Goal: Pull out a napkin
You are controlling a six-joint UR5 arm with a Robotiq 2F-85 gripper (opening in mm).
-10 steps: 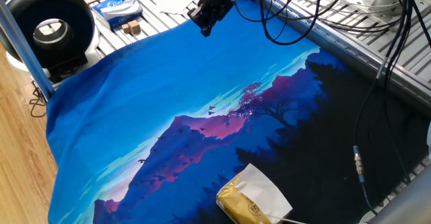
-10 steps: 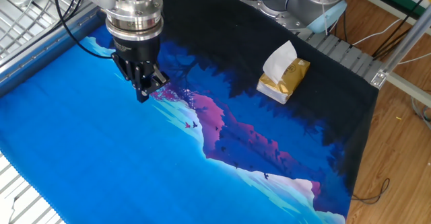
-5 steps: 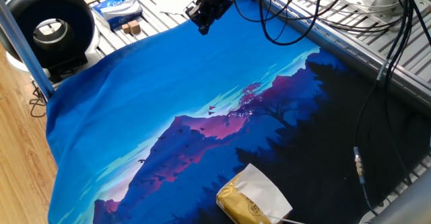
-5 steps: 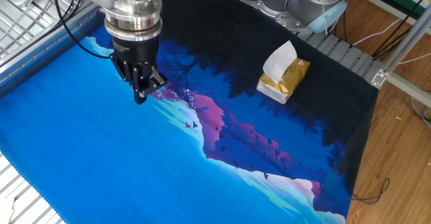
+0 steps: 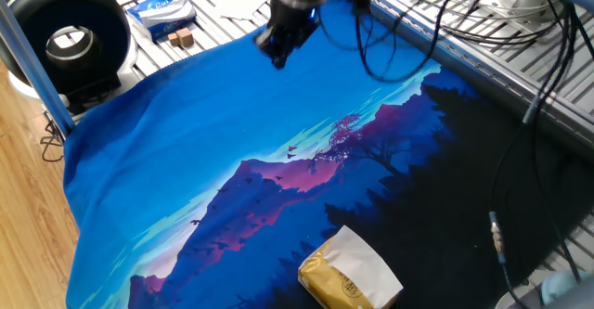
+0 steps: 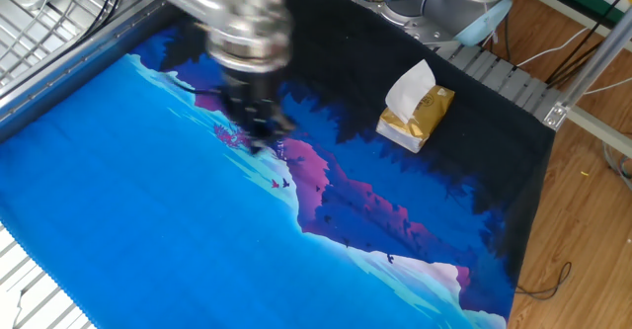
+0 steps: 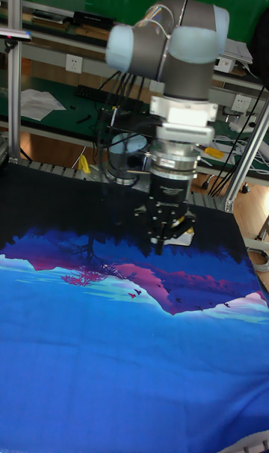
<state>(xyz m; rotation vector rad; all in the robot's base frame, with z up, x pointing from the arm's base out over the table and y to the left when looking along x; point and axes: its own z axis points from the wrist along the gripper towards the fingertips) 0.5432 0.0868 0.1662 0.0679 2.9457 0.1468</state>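
Since the earlier frames the pincer (image 6: 259, 136) has swung from the bright blue part of the cloth (image 6: 138, 220) toward the purple mountain band, nearer the gold-yellow pack (image 6: 419, 118); it is motion-blurred in both fixed views. Nothing else on the table has shifted.

From the tall fixed view the pincer (image 7: 159, 245) hangs straight down from the arm above the cloth (image 7: 112, 348), its fingers drawn close together at the tips and holding nothing. Whether they touch each other cannot be told through the blur.

At the far dark end of the cloth the napkin (image 6: 408, 89) stands up out of the top of the gold-yellow pack. It is a white sheet rising roughly upright, its long axis vertical, its free peaked edge pointing up and leaning slightly away from the pincer. The pack lies flat with its long axis running across the dark part of the cloth. Seen from the one fixed view, the napkin (image 5: 357, 258) spreads as a white flap over the upper side of the pack (image 5: 336, 281), at the bottom edge of the picture, well apart from the pincer (image 5: 278, 54).

Beyond the cloth's edge a blue-and-white packet (image 5: 160, 10) lies on the slatted table (image 5: 223, 17), near a black round device (image 5: 67, 40).
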